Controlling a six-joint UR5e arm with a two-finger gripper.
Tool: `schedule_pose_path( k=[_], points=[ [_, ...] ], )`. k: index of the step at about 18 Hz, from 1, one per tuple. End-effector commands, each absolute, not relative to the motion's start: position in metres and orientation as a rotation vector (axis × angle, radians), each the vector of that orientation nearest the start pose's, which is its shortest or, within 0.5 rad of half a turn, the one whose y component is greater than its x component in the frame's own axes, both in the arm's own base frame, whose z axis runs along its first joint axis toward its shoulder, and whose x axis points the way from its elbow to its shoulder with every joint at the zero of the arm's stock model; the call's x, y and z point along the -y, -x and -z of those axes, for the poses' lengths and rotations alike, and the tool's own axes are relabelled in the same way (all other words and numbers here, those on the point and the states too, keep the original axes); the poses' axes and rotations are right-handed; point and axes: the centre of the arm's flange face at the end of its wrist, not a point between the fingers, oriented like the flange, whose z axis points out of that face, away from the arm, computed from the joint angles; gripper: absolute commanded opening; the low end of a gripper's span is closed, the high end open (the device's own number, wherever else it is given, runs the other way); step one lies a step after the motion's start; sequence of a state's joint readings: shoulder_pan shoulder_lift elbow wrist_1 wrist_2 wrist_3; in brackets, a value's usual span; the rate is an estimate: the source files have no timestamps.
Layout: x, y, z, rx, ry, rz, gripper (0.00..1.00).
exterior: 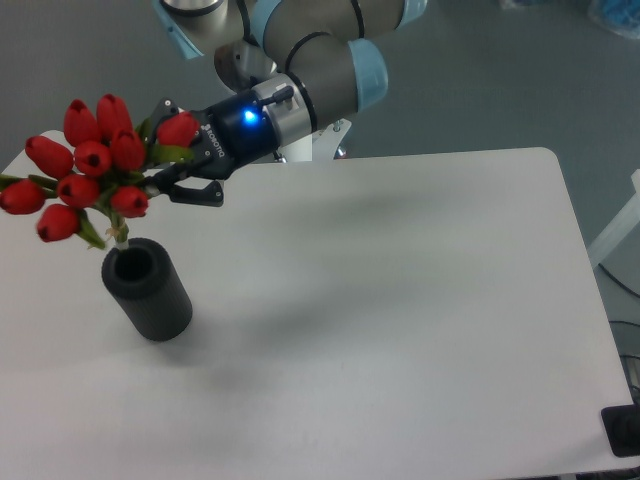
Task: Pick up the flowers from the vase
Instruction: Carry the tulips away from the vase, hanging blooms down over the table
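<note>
The flowers (pixel 90 160) are a bunch of red tulip buds with green stems and leaves at the far left, leaning left. Their thin stem end (pixel 120 238) reaches the mouth of the vase (pixel 150 290), a matte black cylinder standing upright on the white table. My gripper (pixel 165 150) comes in from the right at bud height. One finger (pixel 163 107) is above the right side of the bunch and the other finger (pixel 195 190) is below it, set wide apart. The buds hide the fingertips, and one bud lies in front of the gripper.
The white table (pixel 400 300) stretches to the right and front of the vase. The arm's base stands at the table's back edge (pixel 310 148). A dark object (pixel 622 430) sits off the table's front right corner.
</note>
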State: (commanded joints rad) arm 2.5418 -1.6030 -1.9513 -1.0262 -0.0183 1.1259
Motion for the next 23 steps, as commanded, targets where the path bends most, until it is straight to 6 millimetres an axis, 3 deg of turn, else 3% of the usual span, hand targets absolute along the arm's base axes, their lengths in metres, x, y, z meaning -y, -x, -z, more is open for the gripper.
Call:
schedule_pose_path(
  k=[3,8,11,15,20,23],
  points=[
    [-0.458,0.271,-0.453,-0.230,1.577,0.694,0.17],
    [-0.468,0.312,-0.459,-0.226,1.591,0.648,0.03],
    [-0.460,0.330,-0.463,-0.212,1.592,0.612,0.00],
    [-0.450,0.369,-0.459,-0.181,1.596,0.559,0.00],
    [-0.456,0.420,-0.467,-0.197,1.890,0.346,0.00],
    [-0.459,0.436,-0.451,-0.191,2.011,0.284,0.00]
  ],
)
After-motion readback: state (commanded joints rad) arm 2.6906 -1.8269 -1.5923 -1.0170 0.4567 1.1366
